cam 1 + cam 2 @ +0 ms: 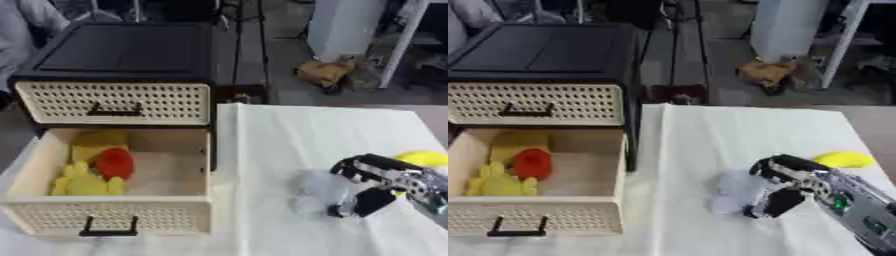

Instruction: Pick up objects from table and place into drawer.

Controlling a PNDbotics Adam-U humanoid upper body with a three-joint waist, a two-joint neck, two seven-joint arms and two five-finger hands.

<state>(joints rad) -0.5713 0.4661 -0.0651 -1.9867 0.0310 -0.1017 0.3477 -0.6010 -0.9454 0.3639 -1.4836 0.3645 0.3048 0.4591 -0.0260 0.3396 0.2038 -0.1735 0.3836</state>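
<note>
A white cloth [297, 135] covers the surface, lit evenly, with faint creases across it. Beyond the cloth's far edge lies a grey floor [289, 70], where a crumpled brown bag [765, 73] sits near the foot of a white cabinet [789, 25]; to the right of that cabinet a white post [401, 40] slants down. Left of the bag, a dark stand [684, 45] rises from the floor, and past the cloth's right edge a strip of brownish surface [872, 125] shows bare.
</note>
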